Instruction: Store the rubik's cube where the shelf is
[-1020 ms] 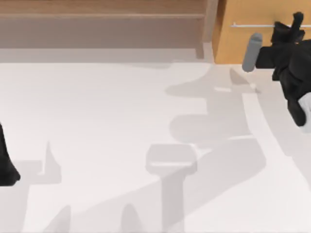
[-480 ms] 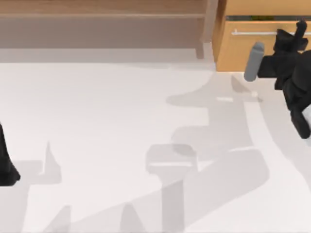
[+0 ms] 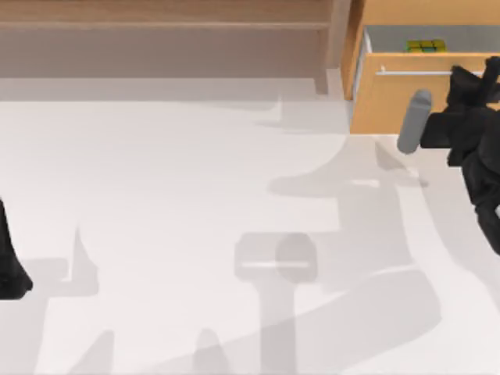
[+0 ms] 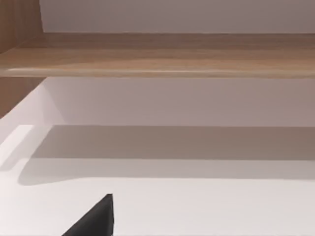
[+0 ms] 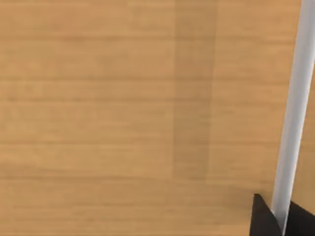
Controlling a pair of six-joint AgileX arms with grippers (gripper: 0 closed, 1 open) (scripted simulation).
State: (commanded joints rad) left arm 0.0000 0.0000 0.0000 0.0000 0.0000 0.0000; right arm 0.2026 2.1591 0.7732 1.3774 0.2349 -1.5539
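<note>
Rubik's cube [image 3: 426, 46] is sitting inside the half-open drawer [image 3: 422, 101] at the bench's far right corner. Right gripper [image 3: 480, 78] is clamping the silver handle [image 3: 418, 72], opening it; lifting the cube toward the shelf [image 3: 164, 39] seems next. Left arm [image 3: 9, 258] is idling at the near-left edge, fingers impossible to judge.

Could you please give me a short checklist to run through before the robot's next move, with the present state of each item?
1. Drawer pulled open: ok.
2. Rubik's cube visible inside the drawer: ok.
3. Right gripper at the silver handle: ok; the right wrist view shows a fingertip each side of it.
4. Cube on the shelf: not ok.
5. Left arm parked at the table's left edge: ok.
</note>
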